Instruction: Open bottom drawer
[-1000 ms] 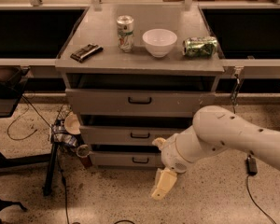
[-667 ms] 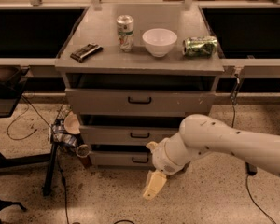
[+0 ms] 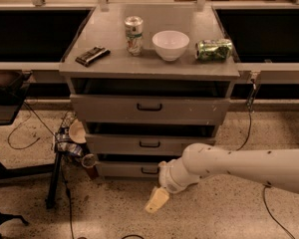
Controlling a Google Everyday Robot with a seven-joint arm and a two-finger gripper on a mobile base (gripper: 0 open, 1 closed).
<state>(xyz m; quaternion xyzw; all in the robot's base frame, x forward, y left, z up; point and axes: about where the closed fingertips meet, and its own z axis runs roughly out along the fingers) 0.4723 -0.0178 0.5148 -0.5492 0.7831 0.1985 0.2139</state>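
The bottom drawer (image 3: 124, 169) is the lowest of three grey cabinet drawers and sits nearly flush in the cabinet. Its small black bar handle (image 3: 149, 171) shows just left of my arm. My white arm (image 3: 229, 164) reaches in from the right, and its wrist covers the drawer's right part. My gripper (image 3: 156, 200), cream-coloured, points down-left toward the floor. It is in front of and below the drawer front, a little below its handle, and is not touching it. The middle drawer (image 3: 149, 144) and the top drawer (image 3: 149, 107) stand above.
On the cabinet top are a black bar (image 3: 92, 55), an upright can (image 3: 133, 35), a white bowl (image 3: 170, 44) and a green can on its side (image 3: 214, 49). A black stand (image 3: 54, 183), cups and cables lie on the floor to the left.
My arm has lowered and shifted slightly left in front of the cabinet. The gripper has moved slightly left and clearly down, ending below the bottom drawer's handle. The drawers have not moved.
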